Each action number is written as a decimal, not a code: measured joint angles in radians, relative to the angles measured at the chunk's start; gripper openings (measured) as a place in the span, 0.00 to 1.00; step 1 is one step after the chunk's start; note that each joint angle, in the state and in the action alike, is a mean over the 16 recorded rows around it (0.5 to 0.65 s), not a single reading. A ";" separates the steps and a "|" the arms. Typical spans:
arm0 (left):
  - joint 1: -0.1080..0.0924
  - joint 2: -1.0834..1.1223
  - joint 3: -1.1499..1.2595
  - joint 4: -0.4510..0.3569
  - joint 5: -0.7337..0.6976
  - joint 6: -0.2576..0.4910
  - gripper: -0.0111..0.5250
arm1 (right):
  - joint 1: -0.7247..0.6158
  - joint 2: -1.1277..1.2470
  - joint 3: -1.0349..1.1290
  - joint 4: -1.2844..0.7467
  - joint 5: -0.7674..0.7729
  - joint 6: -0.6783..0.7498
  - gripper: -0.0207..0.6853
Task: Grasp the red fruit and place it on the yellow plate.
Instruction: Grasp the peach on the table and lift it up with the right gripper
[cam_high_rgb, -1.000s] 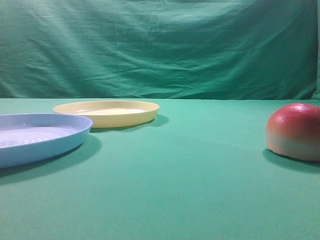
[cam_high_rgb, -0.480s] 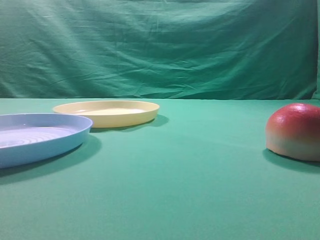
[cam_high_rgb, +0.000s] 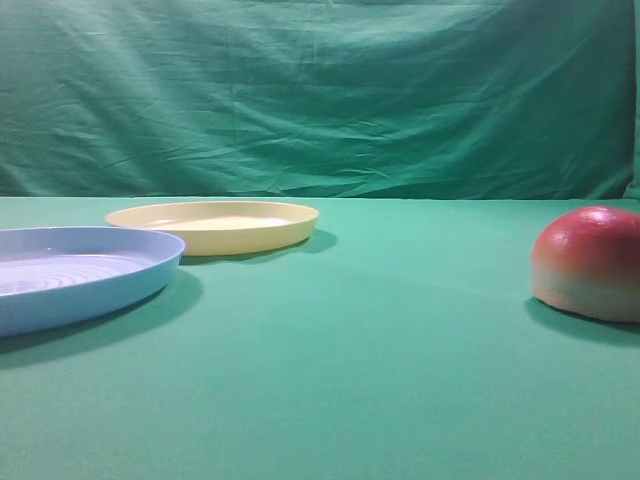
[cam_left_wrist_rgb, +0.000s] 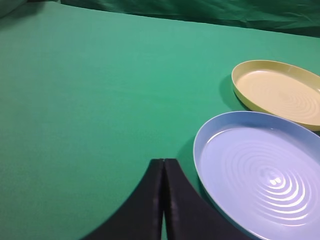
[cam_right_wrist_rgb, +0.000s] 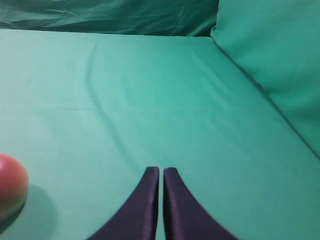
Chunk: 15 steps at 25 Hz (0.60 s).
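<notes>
Red fruit (cam_high_rgb: 590, 262) sits on the green bench (cam_high_rgb: 380, 380), flat base down, dome up, red on top fading to a cream band at the bottom. Taking the yellow plate (cam_high_rgb: 213, 225) as the marker, the fruit lies well apart from it, far off to the right side of the exterior high view, with open cloth between them. A light-blue plate (cam_high_rgb: 70, 275) rests just beside the yellow plate, nearer the camera and to the left.

Now the claws. Right claw (cam_right_wrist_rgb: 161, 172) has its two dark tips drawn together with only a hairline between them, nothing in them. From its wrist view the fruit peeks in at the lower left edge (cam_right_wrist_rgb: 11, 189), so it lies to the left of that claw and close by. Left claw (cam_left_wrist_rgb: 163, 162) has its tips pressed together too and holds nothing, and it looks out over the two plates, the fruit nowhere in its view.

So the right arm looks the nearer one for the pick. It would have to spread its tips and swing left over the dome. The fruit is round, with no long axis to line up on, so any approach angle across its width should serve.
</notes>
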 joint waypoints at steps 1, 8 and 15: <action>0.000 0.000 0.000 0.000 0.000 0.000 0.02 | 0.000 0.000 0.000 0.000 -0.025 0.011 0.03; 0.000 0.000 0.000 0.000 0.000 0.000 0.02 | 0.000 0.012 -0.015 0.003 -0.191 0.142 0.03; 0.000 0.000 0.000 0.000 0.000 0.000 0.02 | 0.000 0.118 -0.120 -0.021 -0.190 0.251 0.03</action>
